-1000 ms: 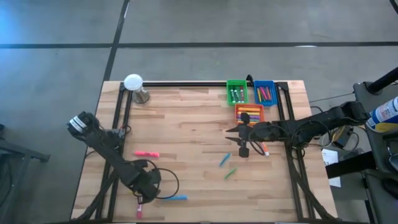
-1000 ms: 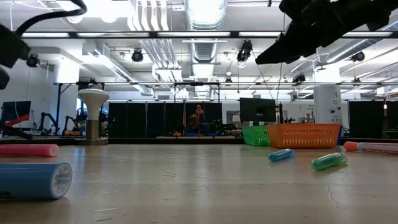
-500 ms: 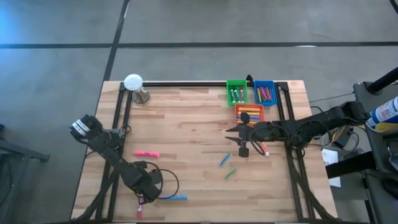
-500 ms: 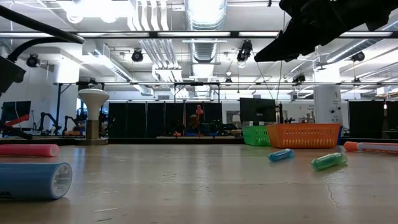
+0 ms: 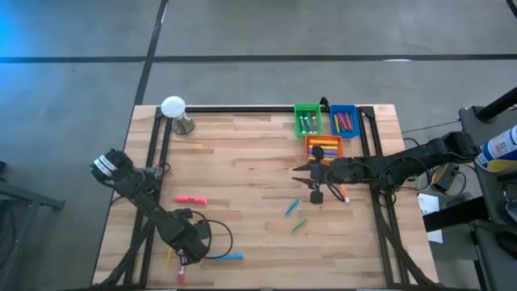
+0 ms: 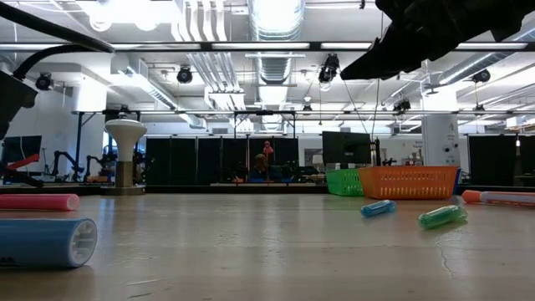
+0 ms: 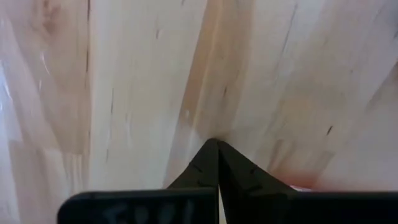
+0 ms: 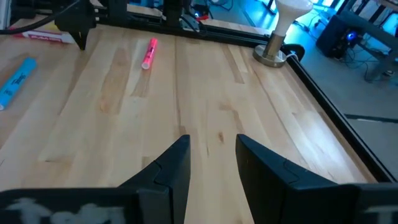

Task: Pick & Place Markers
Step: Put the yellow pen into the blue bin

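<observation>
Loose markers lie flat on the wooden table: a pink one (image 5: 191, 200), a blue one (image 5: 230, 257), a pink one by the near edge (image 5: 182, 275), a blue one (image 5: 291, 208), a green one (image 5: 299, 225), a yellow one and an orange-capped white one (image 5: 343, 192). More markers sit in the green bin (image 5: 307, 120), the blue bin (image 5: 343, 120) and the orange bin (image 5: 323, 147). My left gripper (image 7: 215, 144) is shut and points down at bare wood near the near-left corner (image 5: 186, 242). My right gripper (image 8: 211, 162) is open and hovers just near of the orange bin (image 5: 311, 182).
A white lamp (image 5: 174, 109) stands at the far-left corner. Black rails (image 5: 242, 108) run along the far edge and both sides. A black cable loops beside the left gripper (image 5: 218, 234). Bare wood lies between the two arms.
My left arm has moved down a little; its gripper stays over the near-left part of the table. A yellow marker has come into view beside the left gripper; the other markers lie where they were.
</observation>
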